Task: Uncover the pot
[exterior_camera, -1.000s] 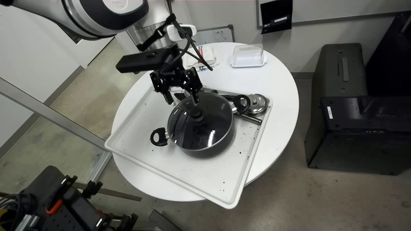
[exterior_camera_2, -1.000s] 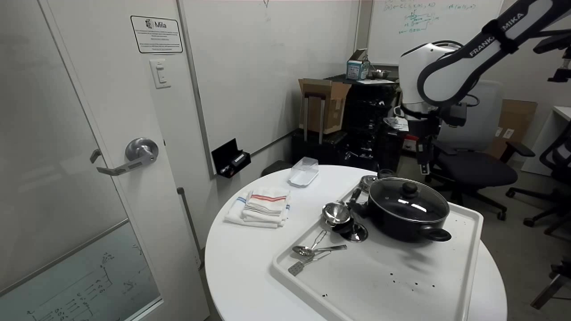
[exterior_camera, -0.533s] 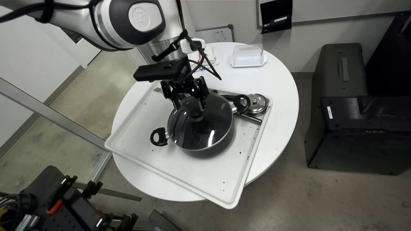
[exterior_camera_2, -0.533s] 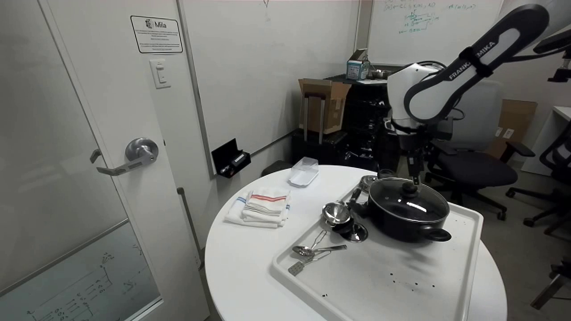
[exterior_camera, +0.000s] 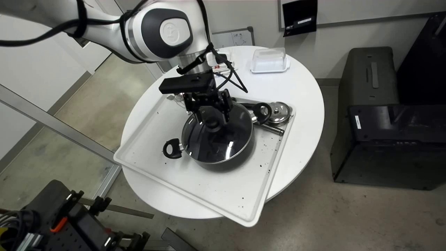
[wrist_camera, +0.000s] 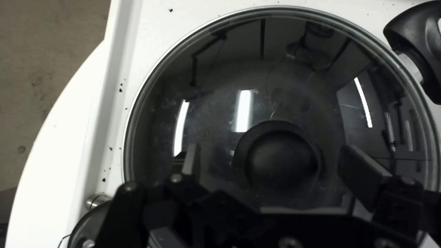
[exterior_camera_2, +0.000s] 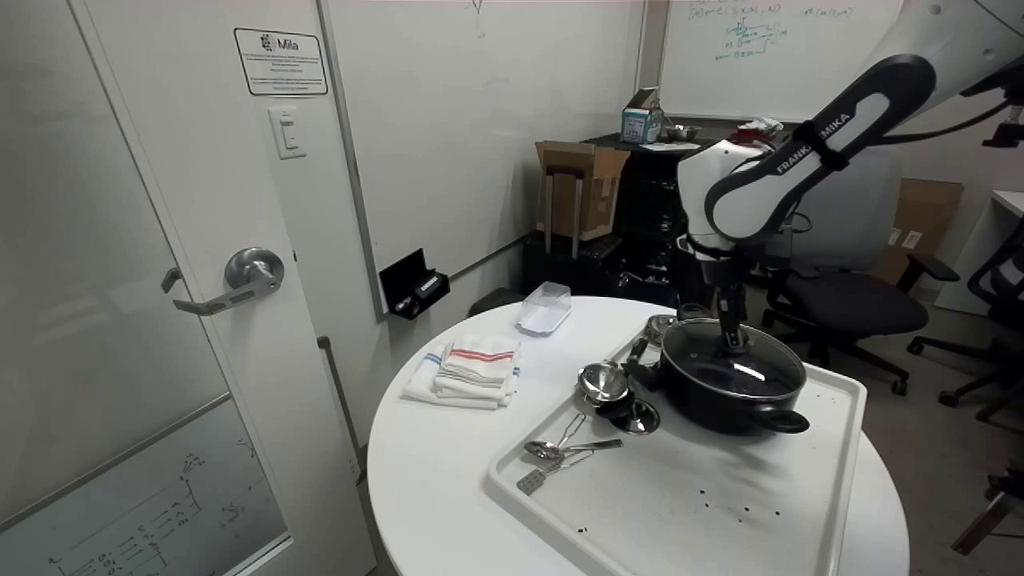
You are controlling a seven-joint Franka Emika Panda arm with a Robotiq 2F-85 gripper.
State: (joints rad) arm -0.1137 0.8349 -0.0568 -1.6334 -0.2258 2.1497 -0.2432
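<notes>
Gripper spread over the glass lid of the pot, its fingers at 9 and 3 o'clock of the knob in the wrist view, with an apparent gap on each side. Pot directly below, covered, on a tray on the table; handles near 8 and 2 o'clock in an exterior view. Next step, probably: closing on the knob, then lifting. The wrist view shows both gaps; in an exterior view the fingers line up, hiding their opening and much of the knob
</notes>
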